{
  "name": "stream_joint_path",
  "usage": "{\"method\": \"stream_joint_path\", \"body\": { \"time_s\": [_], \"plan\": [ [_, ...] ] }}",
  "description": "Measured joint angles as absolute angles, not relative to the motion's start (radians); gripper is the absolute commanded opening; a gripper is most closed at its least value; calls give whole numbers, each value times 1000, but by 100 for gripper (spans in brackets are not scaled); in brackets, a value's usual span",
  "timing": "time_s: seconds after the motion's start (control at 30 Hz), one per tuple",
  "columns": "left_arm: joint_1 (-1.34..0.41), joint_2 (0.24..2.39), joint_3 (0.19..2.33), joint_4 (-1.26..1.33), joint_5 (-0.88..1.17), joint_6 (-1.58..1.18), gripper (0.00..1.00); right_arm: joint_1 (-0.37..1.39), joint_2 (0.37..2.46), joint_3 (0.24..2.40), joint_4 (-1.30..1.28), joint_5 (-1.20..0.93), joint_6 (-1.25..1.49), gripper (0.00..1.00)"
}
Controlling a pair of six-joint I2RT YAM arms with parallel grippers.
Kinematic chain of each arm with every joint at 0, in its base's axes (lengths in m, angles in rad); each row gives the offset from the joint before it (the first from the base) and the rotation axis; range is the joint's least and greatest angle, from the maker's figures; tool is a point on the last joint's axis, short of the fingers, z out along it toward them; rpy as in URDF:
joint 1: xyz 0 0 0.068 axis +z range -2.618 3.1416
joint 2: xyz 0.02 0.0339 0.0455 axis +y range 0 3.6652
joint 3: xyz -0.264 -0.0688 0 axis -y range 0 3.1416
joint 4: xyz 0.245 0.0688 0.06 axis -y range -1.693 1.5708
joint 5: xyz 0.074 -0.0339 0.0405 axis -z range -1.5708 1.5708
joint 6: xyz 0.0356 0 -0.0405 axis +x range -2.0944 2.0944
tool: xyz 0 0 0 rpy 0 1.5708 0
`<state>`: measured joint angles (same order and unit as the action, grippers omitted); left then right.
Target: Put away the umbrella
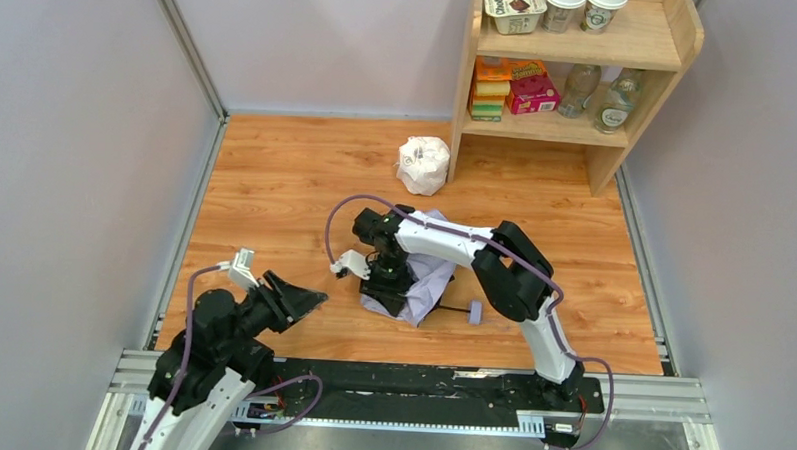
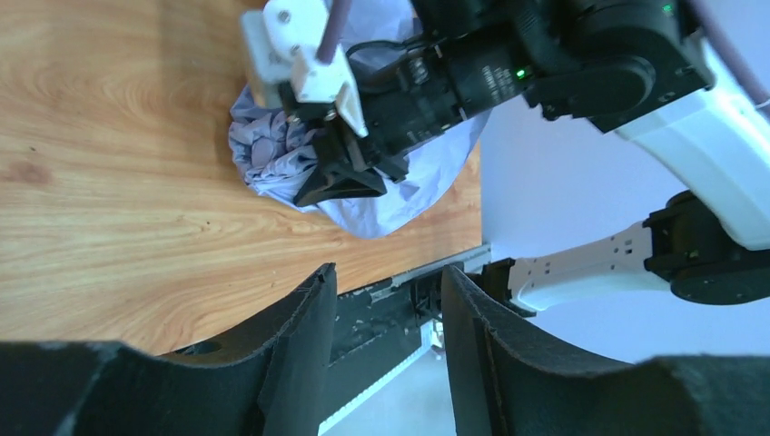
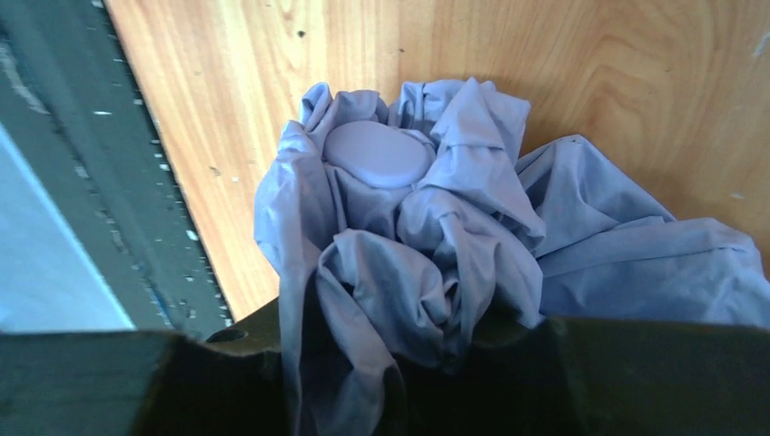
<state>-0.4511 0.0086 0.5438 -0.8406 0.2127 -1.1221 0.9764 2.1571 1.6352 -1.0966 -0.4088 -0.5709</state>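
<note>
The umbrella (image 1: pixel 428 281) lies crumpled on the wooden floor, its pale lavender canopy bunched up, its thin black shaft running right to the small lavender handle (image 1: pixel 476 312). My right gripper (image 1: pixel 388 280) is pressed down onto the canopy and is shut on the bunched fabric (image 3: pixel 427 272); the round lavender top cap (image 3: pixel 377 154) shows just beyond the jaws. From the left wrist view the canopy (image 2: pixel 363 204) shows under the right arm's wrist. My left gripper (image 1: pixel 307 300) is open and empty, held well up to the left of the umbrella, in its own view (image 2: pixel 389 304) too.
A white plastic-wrapped roundish lump (image 1: pixel 423 164) sits at the back by a wooden shelf unit (image 1: pixel 578 131) holding boxes, bottles and tubs. Grey walls enclose the floor on both sides. The black base rail (image 1: pixel 409 380) runs along the near edge.
</note>
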Motion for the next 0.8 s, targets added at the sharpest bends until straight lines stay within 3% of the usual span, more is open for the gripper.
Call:
{"method": "stream_joint_path", "body": {
  "time_s": [0.4,0.57,0.8],
  "plan": [
    [-451,63,204,-487,318,-1299,58,902,2140,1491,-1018,-742,-489,0],
    [-451,123,178,-456,277,-1370,69,893,2067,1380,-870,-752,-421,0],
    [-455,631,165,-200,373,-1422,70,880,2033,1321,-759,-765,-337,0]
  ]
}}
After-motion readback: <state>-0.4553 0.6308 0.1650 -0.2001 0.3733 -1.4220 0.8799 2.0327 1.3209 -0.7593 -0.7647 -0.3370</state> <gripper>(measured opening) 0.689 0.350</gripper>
